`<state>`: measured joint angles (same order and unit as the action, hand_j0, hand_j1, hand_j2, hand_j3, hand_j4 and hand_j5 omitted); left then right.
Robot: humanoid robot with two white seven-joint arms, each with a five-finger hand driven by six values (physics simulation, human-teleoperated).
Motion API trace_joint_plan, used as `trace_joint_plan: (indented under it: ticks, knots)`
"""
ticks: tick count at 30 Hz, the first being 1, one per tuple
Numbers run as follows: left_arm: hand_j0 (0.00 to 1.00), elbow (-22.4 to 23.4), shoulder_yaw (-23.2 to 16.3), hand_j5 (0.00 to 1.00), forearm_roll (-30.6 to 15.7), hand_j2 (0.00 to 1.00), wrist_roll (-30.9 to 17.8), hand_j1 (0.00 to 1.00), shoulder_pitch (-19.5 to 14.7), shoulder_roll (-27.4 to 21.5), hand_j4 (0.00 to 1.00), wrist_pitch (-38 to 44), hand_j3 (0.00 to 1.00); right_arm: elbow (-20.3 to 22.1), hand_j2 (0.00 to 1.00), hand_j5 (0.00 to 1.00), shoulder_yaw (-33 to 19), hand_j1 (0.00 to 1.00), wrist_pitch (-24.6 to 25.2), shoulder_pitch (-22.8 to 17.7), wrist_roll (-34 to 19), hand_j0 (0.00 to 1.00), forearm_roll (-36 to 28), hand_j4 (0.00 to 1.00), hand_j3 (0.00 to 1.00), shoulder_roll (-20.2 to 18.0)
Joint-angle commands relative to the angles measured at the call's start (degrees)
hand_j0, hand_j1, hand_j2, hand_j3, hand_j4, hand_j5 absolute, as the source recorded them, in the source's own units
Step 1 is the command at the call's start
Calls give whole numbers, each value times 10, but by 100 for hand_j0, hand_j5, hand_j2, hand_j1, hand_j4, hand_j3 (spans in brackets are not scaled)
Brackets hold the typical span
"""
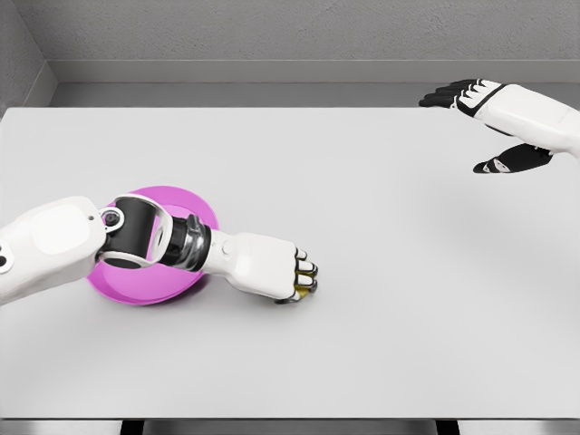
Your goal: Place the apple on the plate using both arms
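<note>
The left hand [272, 266] is laid low on the grey surface [381, 236], its fingers [305, 272] clenched around a yellowish apple [309, 288], mostly hidden, just right of the pink plate [195, 210]. The right hand [494, 113] is held raised at the far right, fingers released.

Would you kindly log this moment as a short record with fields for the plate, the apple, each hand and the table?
plate: round magenta plate, near the table's left, partly under the left forearm
apple: only a yellowish sliver shows under the left hand's fingers, right of the plate, not on it
left hand: curled down over the apple
right hand: raised at far right, fingers spread, holding nothing
table: plain light grey table
</note>
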<state>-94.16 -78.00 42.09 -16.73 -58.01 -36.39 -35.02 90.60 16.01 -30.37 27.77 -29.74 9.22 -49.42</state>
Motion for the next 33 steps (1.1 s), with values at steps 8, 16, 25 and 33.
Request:
trace_joint_plan:
  ticks: [8,16,25,33]
  knots:
    - [0,-2,7,0,-22,0,1,0,-2,-8,0,0,0,0,100,100,0,100,1,1,0,100,-3,100,100,-1]
    - [0,3,39,0,-89,0,4,0,5,-44,0,0,0,0,100,100,-1,100,1,1,0,100,-3,100,100,-1]
    - [1,4,127,1,-120,1,5,1,31,-151,1,0,1,0,100,100,-1,100,1,2,0,100,-3,100,100,0]
    - [2,28,140,2,-90,2,-2,2,34,-153,2,0,2,0,100,100,-1,100,1,2,0,100,-3,100,100,-1]
